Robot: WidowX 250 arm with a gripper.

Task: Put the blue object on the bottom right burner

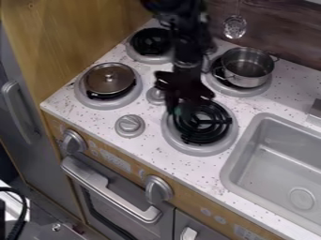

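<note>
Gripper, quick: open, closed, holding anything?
Gripper: over the bottom right burner; partly open; can't tell whether it holds anything.

You have the pot (248,65) on the back-right burner (266,89) — the lid (109,78) on the front-left burner (82,95) — and the sink (233,164) right of the front-right burner (203,150).
</note>
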